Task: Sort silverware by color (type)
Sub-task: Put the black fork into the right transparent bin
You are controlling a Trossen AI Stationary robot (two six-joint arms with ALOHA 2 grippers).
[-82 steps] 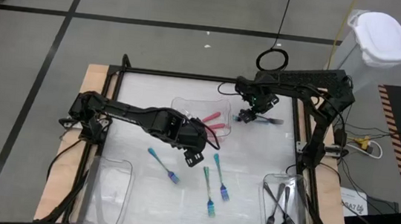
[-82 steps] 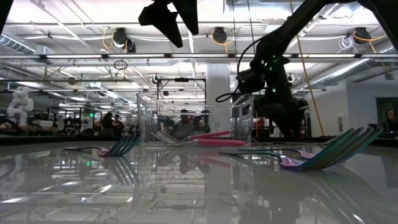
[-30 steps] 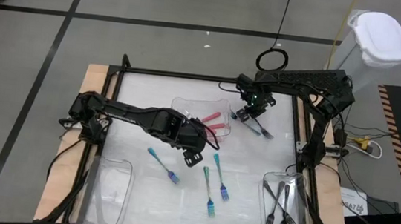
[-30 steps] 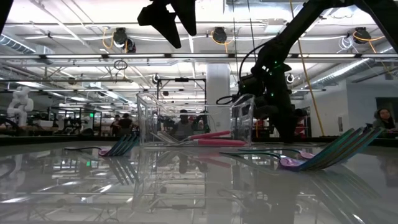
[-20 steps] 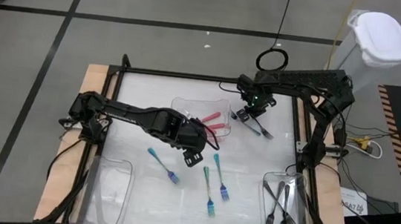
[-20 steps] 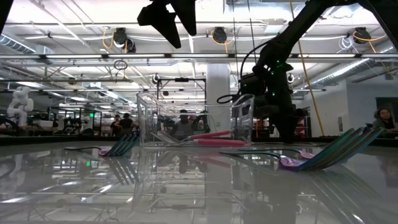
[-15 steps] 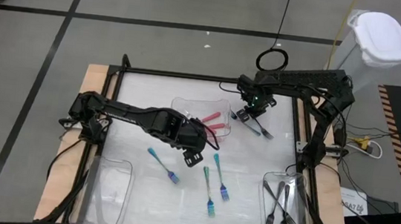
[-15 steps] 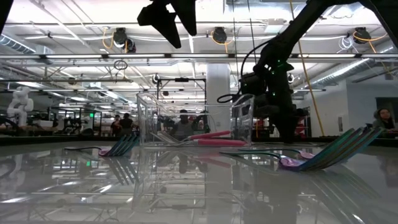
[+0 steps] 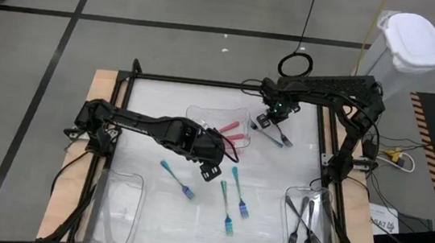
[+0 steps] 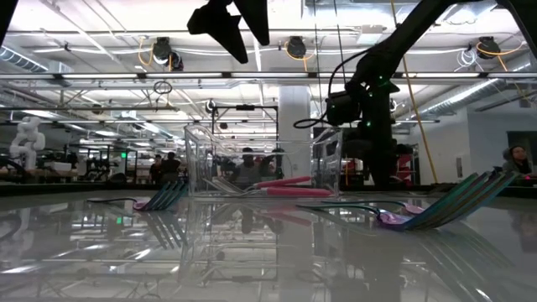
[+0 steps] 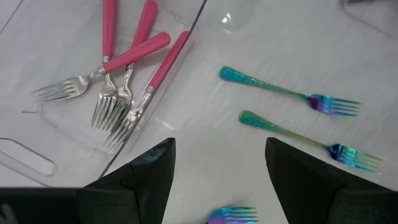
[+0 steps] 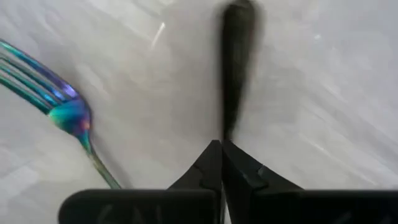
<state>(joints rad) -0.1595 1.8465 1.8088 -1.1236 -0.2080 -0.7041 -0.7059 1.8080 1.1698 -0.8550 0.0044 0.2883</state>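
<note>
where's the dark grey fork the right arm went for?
In the high view the dark grey fork is at the table's far right, pinched in the shut right gripper, just right of the clear tray holding the pink-handled forks.

A large open-plan robotics lab or industrial test hall is indicated: in the low view, an exposed ceiling with pipes, cable trays and strip lights is seen, with a white humanoid robot at the far left and people among equipment racks behind the table. In the high view, a grey concrete floor marked off with black tape lines is seen around a framed white-topped table, with a white lidded bin and yellow-black hazard striping alongside.
</note>
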